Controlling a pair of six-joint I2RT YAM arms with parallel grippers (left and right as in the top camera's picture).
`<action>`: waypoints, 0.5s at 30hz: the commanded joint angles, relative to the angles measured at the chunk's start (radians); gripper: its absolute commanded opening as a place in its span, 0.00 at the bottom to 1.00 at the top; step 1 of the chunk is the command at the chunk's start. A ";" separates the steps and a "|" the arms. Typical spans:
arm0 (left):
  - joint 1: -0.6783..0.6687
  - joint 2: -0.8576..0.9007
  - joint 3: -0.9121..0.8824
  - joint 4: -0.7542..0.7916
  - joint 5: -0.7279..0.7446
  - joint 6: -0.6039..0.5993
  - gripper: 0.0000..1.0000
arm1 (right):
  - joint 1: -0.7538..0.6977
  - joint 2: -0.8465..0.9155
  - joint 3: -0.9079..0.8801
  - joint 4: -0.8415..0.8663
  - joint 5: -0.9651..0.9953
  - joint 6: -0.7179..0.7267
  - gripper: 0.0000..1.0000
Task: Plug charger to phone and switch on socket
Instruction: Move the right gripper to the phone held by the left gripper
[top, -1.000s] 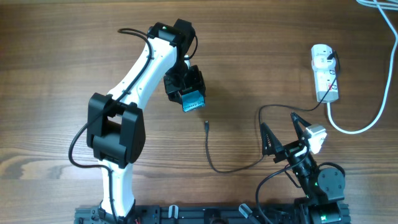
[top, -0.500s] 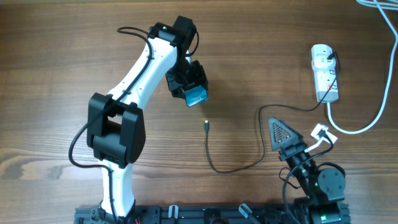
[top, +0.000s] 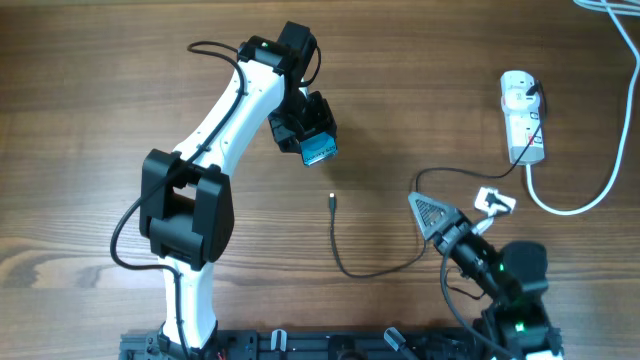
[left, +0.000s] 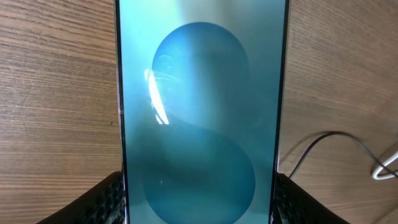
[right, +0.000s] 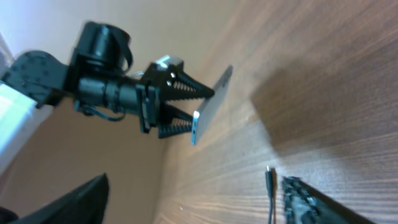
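- The left gripper (top: 308, 138) pinches the phone (top: 318, 152) by its long edges, holding it off the wooden table (top: 100, 100) with its teal screen lit.
- The right gripper (top: 462, 208) is spread wide and empty.
- The charger (top: 334, 230) lies on the table. Its metal tip is near the phone but apart from it, and its far end reaches the socket (top: 522, 117).

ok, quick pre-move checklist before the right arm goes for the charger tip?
1. phone gripped in left fingers, lifted: ok.
2. right fingers open, empty: ok.
3. charger tip lying free on table: ok.
4. tip plugged into phone: not ok, apart.
5. charger plug sitting in socket: ok.
6. socket switch on: cannot tell.
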 joint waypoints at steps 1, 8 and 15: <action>0.000 0.001 -0.004 0.012 0.016 -0.035 0.07 | 0.039 0.200 0.130 0.013 -0.040 -0.078 0.80; 0.000 0.001 -0.004 0.019 0.016 -0.043 0.06 | 0.224 0.540 0.246 0.110 0.081 -0.084 0.76; 0.000 0.001 -0.004 0.030 0.012 -0.069 0.07 | 0.369 0.819 0.393 0.129 0.202 -0.076 0.76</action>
